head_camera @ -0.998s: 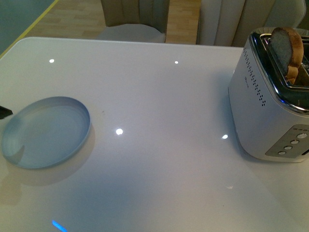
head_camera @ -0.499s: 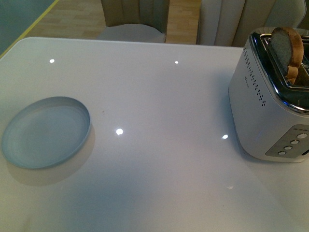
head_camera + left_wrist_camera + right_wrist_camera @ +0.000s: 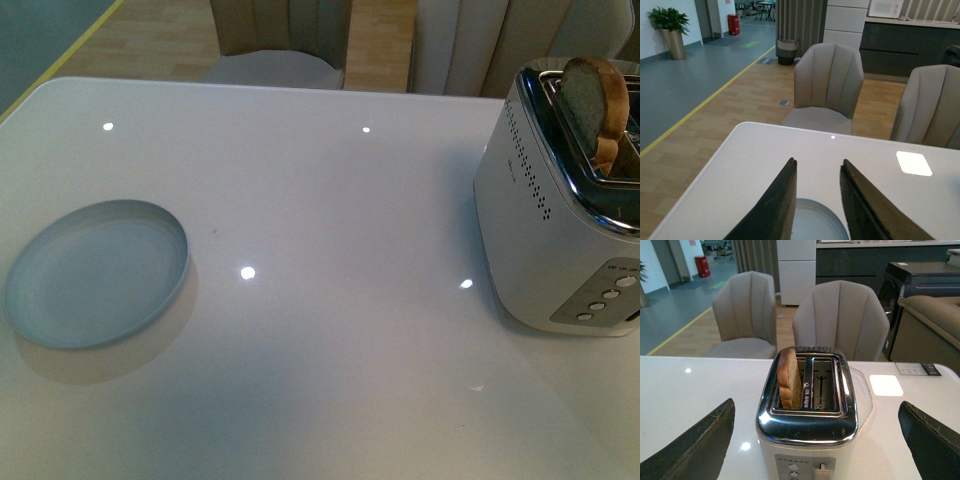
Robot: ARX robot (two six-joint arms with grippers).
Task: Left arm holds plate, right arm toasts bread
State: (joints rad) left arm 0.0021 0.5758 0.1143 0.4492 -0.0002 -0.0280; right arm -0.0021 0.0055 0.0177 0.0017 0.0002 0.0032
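Note:
The pale blue-grey plate [image 3: 95, 273] lies flat on the white table at the left of the front view, with no gripper showing beside it there. In the left wrist view my left gripper [image 3: 818, 167] is open and empty above the table, and the plate [image 3: 817, 222] shows between its dark fingers, lower down. The bread [image 3: 597, 105] stands upright in a slot of the toaster [image 3: 555, 230] at the right, its rounded top sticking out. My right gripper [image 3: 817, 412] is open wide on the toaster's control side, with the bread [image 3: 789, 377] in one slot and nothing held.
The toaster [image 3: 807, 412] has a second slot [image 3: 823, 385] with no bread, a lever and round buttons on its front. Two beige chairs [image 3: 840, 320] stand behind the far table edge. The white table [image 3: 330, 200] stretches between plate and toaster.
One second ago a dark left gripper tip showed at the left edge of the front view beside the plate; it has since withdrawn out of that view. The plate and bread stay put.

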